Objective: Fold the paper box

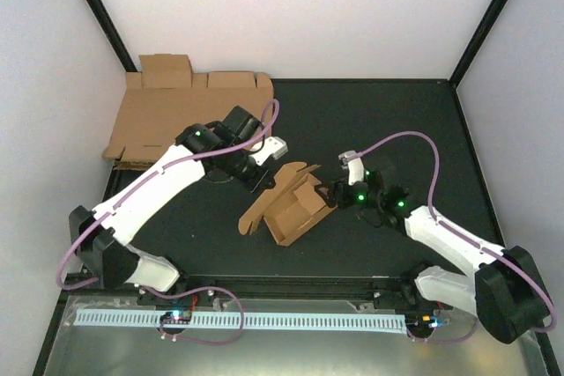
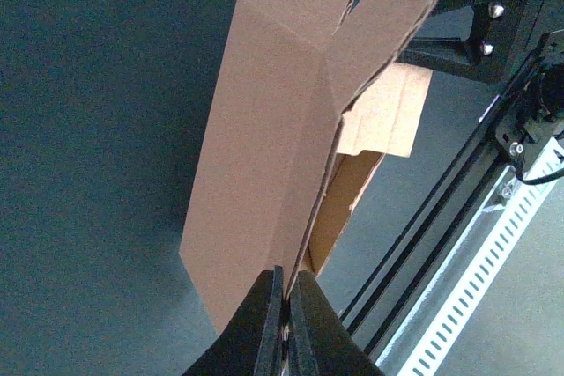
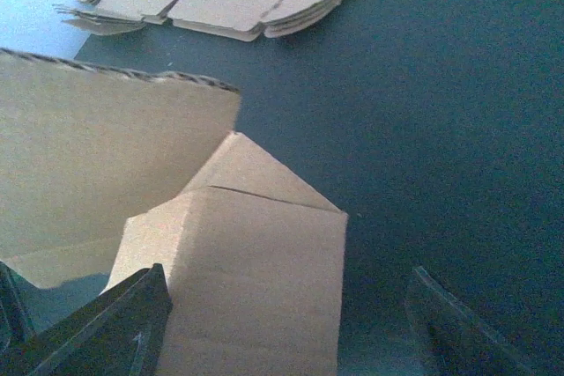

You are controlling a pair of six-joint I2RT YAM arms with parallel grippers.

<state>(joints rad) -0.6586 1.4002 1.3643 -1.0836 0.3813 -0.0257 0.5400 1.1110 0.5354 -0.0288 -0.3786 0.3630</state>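
The paper box point(image 1: 286, 204), a plain brown die-cut piece of corrugated cardboard, stands half-folded near the middle of the matte black tabletop point(image 1: 405, 129), with its walls partly raised and its flaps splayed loose. I judge it light and fairly stiff across its panels, but ready to hinge at every crease. The thin edges would crush or slip if pinched hard, so the best holds are on a flat wall or a flap edge close to a fold. My left hand point(image 2: 284, 277) is clamped tight on the thin edge of one long panel, which rises away from my fingers. My right hand point(image 3: 286, 332) is spread wide, straddling a folded wall on the box's opposite side. One finger point(image 3: 115, 323) sits just beside the cardboard and the other is well clear, so it grips nothing. A stack of wider flat brown cardboard sheets point(image 1: 167, 116) lies apart at the far left corner.
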